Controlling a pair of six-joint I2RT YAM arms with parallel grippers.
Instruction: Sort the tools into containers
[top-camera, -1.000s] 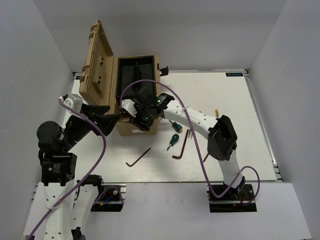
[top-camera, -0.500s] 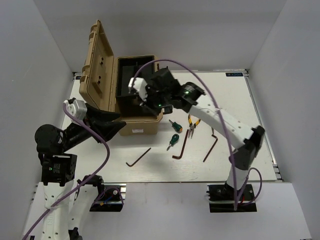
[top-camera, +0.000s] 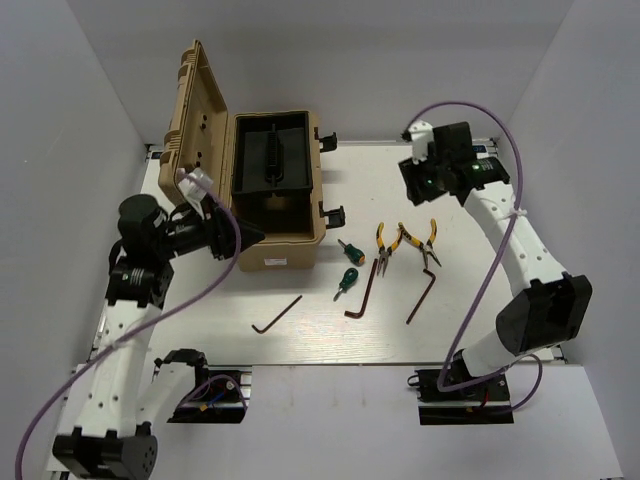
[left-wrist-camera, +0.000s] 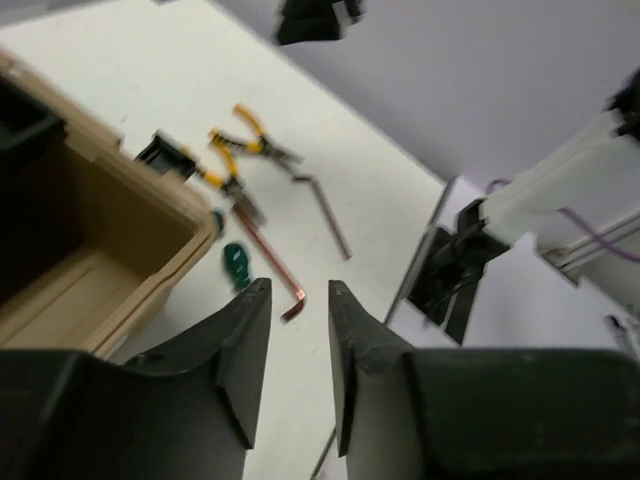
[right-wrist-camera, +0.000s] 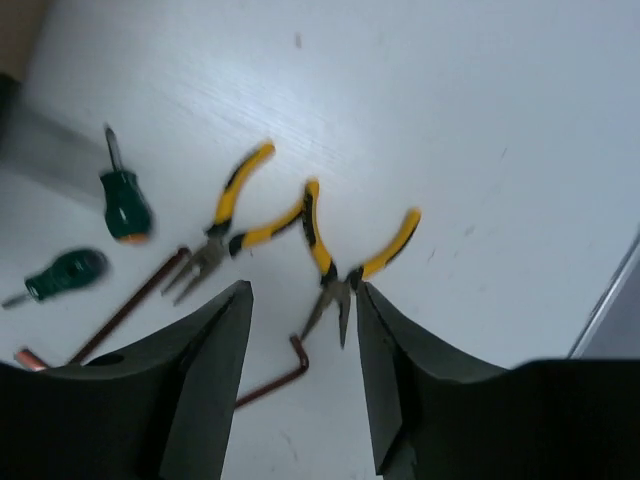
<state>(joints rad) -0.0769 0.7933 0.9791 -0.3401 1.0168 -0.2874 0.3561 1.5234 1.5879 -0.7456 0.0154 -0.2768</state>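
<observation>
Pale grey walls (top-camera: 80, 100) close in a white table (top-camera: 470, 330). The largest thing on it is the tan toolbox (top-camera: 285, 250), at the far left. Its ribbed lid (top-camera: 195, 140) stands open on the left side, and a black inner tray (top-camera: 270, 160) sits in the rear half.

The left arm (top-camera: 125, 330) rises from its base, bends, and reaches right toward the box's near-left corner. The left gripper (left-wrist-camera: 298, 292) hangs just beside the front wall, its jaws a narrow gap apart with nothing between them. The right arm (top-camera: 510, 240) stretches far over the right of the table with its wrist raised high. The right gripper (right-wrist-camera: 302, 295) points down above the pliers, jaws moderately spread and empty.

All the tools lie on the table, none inside the box. One pair of yellow-handled pliers (top-camera: 385, 240) lies beside a second pair (top-camera: 427, 238). Three dark hex keys lie nearer the arms: one (top-camera: 280, 312) below the box, one (top-camera: 368, 285) in the middle and one (top-camera: 421, 297) to its right. Two green screwdrivers (top-camera: 350, 248) (top-camera: 346, 281) rest close to the box, by its black side latch (top-camera: 333, 213).
</observation>
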